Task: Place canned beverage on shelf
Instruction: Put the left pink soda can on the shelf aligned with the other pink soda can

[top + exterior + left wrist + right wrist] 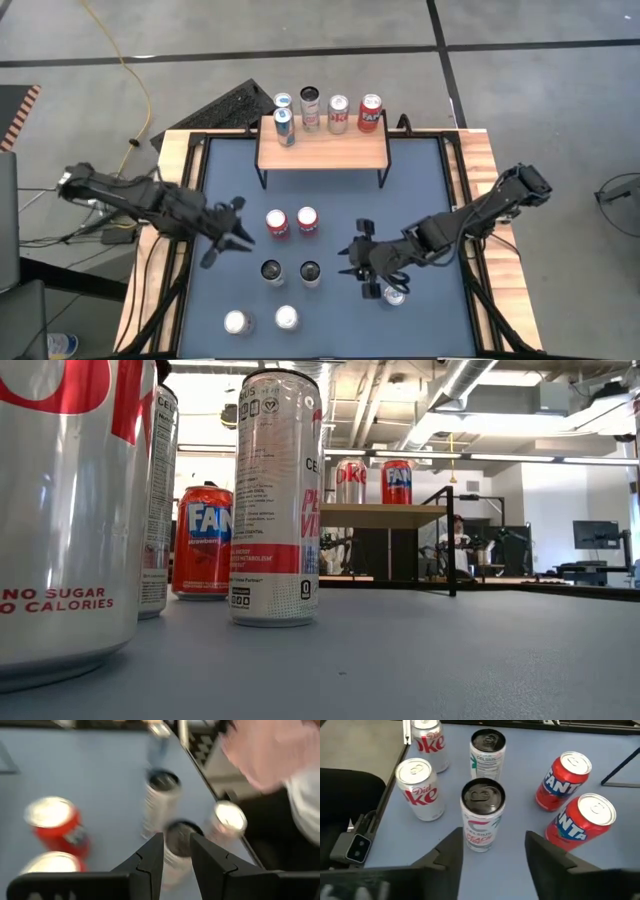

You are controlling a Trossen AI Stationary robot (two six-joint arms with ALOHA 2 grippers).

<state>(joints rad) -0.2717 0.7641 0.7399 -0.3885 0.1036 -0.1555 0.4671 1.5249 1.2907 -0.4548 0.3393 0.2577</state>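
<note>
The right claw (352, 258), fingers apart and empty, is aimed at a black-topped can (482, 814) mid-tabletop. The can should be centred before closing; the shelf (322, 150) stands at the far edge.

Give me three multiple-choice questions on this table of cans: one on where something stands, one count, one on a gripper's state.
1. Where does the shelf stand?
A) at the mat's far edge
B) between the grippers
C) under the right arm

2. How many red Fanta cans stand on the mat?
A) one
B) two
C) four

3. The right gripper is:
A) shut on a can
B) open and empty
C) shut on nothing

Answers:
1 A: the shelf sits beyond the loose cans.
2 B: two red cans stand side by side mid-mat.
3 B: its fingers stand apart, with the black-topped can ahead untouched.
</note>
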